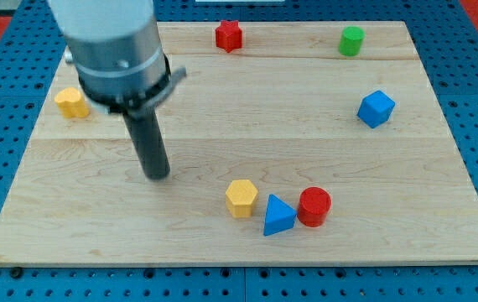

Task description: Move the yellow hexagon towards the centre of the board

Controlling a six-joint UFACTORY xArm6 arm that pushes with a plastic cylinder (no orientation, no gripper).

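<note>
1. Wooden board (pixel 247 243): its centre is bare, so the move looks unfinished.
2. Arm's rod ends in the tip (pixel 157 174), at eight o'clock of centre; no claw exists, and it touches nothing.
3. Yellow hexagon (pixel 241 198) sits at six o'clock, near the blue triangle (pixel 278 216); a second yellow block (pixel 72 102) lies at ten.
</note>
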